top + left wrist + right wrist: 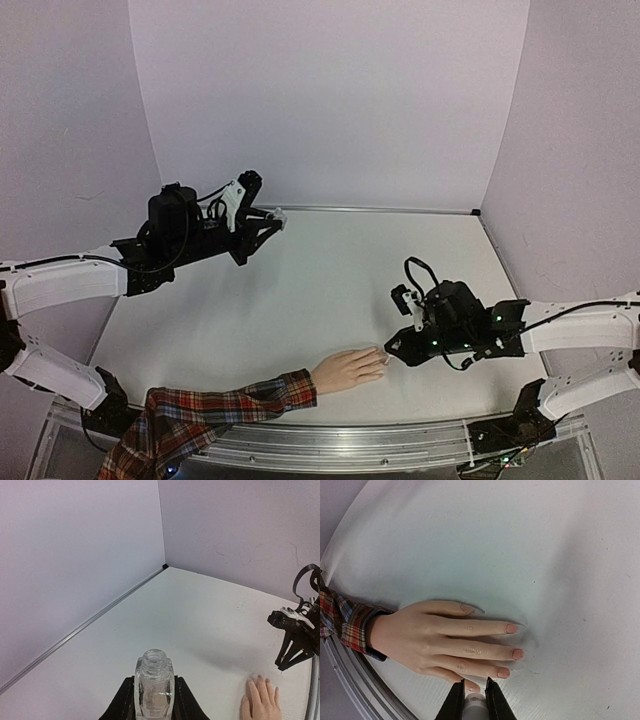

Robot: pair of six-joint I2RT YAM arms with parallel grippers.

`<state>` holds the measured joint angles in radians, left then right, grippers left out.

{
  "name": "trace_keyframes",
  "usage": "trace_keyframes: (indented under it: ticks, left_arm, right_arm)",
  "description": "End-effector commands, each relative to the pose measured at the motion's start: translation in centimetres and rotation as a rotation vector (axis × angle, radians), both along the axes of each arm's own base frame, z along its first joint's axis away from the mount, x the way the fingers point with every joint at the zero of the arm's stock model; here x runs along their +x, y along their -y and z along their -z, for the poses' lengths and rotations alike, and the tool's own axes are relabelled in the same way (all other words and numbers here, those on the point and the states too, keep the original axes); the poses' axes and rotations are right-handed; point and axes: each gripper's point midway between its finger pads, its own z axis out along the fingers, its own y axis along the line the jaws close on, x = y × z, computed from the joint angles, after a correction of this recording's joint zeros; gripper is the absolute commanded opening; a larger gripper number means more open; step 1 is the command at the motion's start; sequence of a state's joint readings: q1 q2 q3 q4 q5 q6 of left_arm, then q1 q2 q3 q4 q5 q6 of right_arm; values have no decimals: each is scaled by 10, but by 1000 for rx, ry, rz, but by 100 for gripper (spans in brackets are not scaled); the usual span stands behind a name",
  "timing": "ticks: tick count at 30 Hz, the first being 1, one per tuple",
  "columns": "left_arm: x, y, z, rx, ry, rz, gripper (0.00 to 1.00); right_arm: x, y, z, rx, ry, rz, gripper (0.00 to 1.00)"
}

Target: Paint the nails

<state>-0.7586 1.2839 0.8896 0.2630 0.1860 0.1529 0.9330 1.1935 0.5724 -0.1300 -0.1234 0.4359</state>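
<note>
R pincer (474, 696) clamps brush cap (475, 703) by nails (511, 628), hand (345, 370) at tabletop (330, 290) 6 o'clk | L pincer (154, 700) grips open bottle (154, 677) | risk: I overshoot → skin smear; bottle tilt → spill

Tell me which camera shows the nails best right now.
Right wrist: the nails are close and pink on the fingertips, beside the white cap. Top external shows the hand too small to make nails out. Left wrist catches the hand in its lower right corner, past the bottle, nails faint.
</note>
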Motion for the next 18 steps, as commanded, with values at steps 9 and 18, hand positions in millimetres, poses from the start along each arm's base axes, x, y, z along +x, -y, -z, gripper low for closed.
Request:
trace_keyframes:
  ticks: [9, 18]
  left_arm:
    - [-2, -14, -34, -60, 149, -55, 0]
    - [-3, -11, -31, -57, 143, -37, 0]
  right_arm:
    - [2, -14, 4, -25, 105, 13, 0]
    - [-8, -8, 6, -58, 100, 33, 0]
